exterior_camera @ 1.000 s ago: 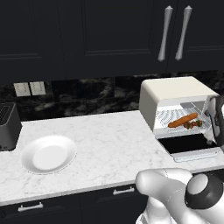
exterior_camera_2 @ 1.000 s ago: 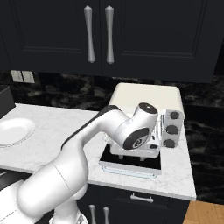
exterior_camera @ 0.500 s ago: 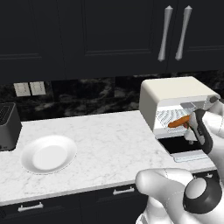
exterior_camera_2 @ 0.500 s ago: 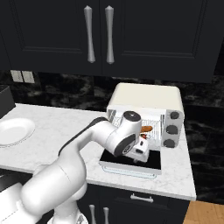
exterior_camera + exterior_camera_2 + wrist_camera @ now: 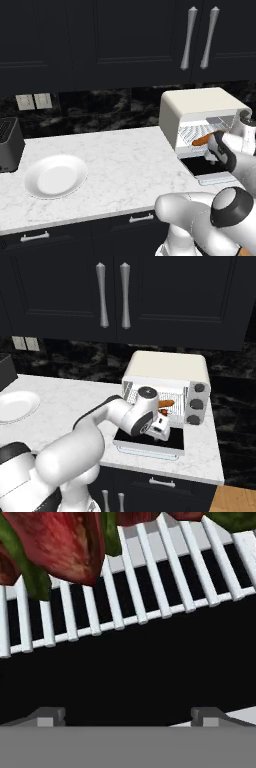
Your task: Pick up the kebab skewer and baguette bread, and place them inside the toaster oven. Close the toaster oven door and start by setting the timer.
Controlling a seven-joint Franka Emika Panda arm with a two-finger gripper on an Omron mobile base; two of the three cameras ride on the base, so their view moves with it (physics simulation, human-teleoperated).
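The cream-white toaster oven [image 5: 197,102] [image 5: 167,370] stands open, its dark glass door [image 5: 210,167] [image 5: 147,442] lying flat in front. The orange-brown baguette [image 5: 201,141] [image 5: 166,403] lies on the wire rack [image 5: 150,587] inside. In the hand view the kebab skewer [image 5: 55,542], red meat chunks with green pieces, rests on the same rack close ahead. My gripper [image 5: 129,717] [image 5: 215,151] [image 5: 161,426] hovers just above the door at the oven's mouth, open, with nothing between its fingers.
A white plate [image 5: 55,175] [image 5: 15,406] sits on the marble counter to the left. A dark grey slot toaster [image 5: 9,144] stands at the far left. The oven's dark knobs [image 5: 196,397] are on its right front. Dark cabinets hang overhead.
My hand has moved in toward the oven's mouth and dropped lower, toward the open door. The baguette and skewer stay on the rack.
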